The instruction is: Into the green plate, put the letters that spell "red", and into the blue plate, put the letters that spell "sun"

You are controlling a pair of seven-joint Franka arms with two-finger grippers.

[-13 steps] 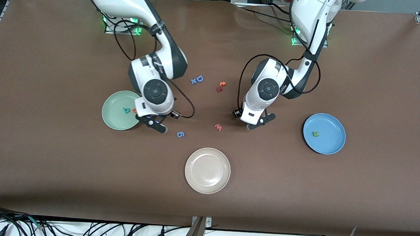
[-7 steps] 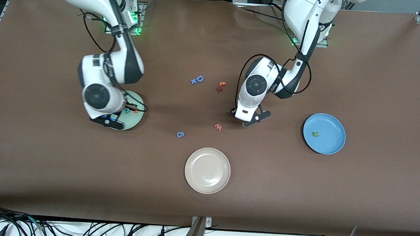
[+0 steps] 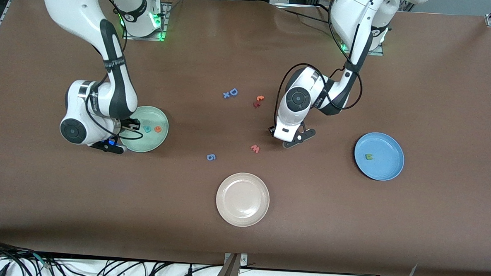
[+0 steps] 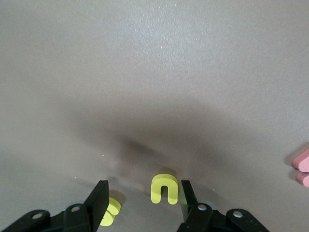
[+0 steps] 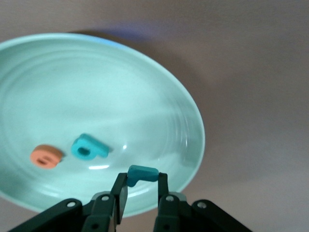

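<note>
The right claw (image 5: 140, 193) hangs over the green plate (image 5: 188, 121), pinching the teal "r" (image 5: 142, 174). The left claw (image 4: 142, 200) hovers low, jaws apart around the yellow "u" (image 4: 164, 189) on the tabletop (image 4: 154, 72).

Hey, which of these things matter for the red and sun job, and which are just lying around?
Part of the job: green plate, orange e, teal d, teal r, blue plate, green n, yellow u, a yellow letter beside it.

Lying about: beige plate, blue D, blue g, pink w.
</note>
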